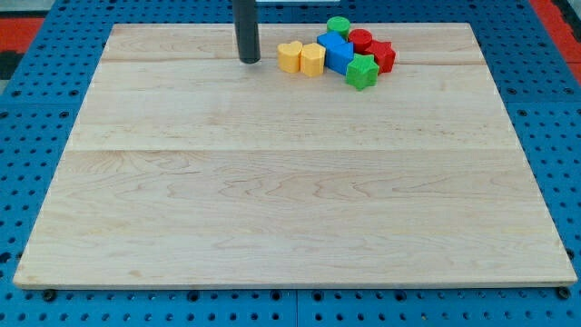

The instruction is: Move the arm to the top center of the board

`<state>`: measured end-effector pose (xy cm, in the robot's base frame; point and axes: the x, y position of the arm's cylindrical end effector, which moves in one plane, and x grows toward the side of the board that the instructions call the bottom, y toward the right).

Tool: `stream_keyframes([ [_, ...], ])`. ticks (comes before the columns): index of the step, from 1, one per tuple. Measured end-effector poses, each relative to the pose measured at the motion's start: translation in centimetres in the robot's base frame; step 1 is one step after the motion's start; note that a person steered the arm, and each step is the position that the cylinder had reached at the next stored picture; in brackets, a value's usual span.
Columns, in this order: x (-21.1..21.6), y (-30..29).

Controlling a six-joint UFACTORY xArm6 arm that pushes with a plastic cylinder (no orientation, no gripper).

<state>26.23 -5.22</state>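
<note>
one rod, my tip (250, 60) down on the wooden board (290, 200) in the upper part of the frame, a little left of centre; no jaws on this rig, just the plain rod, so nothing to call wide, narrow or holding. the rod's upper part is cut off by the frame's top edge. blocks counted: two yellow, a yellow heart (290, 56) and a second yellow block (312, 59) touching it on its right, shape hard to make out; two blue, a blue block (338, 52) with another blue piece behind it that is mostly hidden, so the count is unsure; two green, a green cylinder (339, 25) at the back and a green star (361, 71) at the front; two red, a red cylinder (361, 39) and a red star (381, 55), both partly hidden by neighbours. all sit packed in one cluster in the upper right-centre, close to the board's far edge. my tip is just beside the yellow heart on its left, not touching. the blue pegboard table (36, 100) shows round the board on all sides. the middle and lower frame are open wood.
</note>
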Motion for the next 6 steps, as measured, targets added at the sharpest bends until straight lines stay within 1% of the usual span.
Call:
stream_keyframes([
  [1, 0.1, 3.5],
  [3, 0.2, 6.4],
  [4, 0.2, 1.5],
  [5, -1.5, -3.2],
  [6, -6.7, -1.0],
])
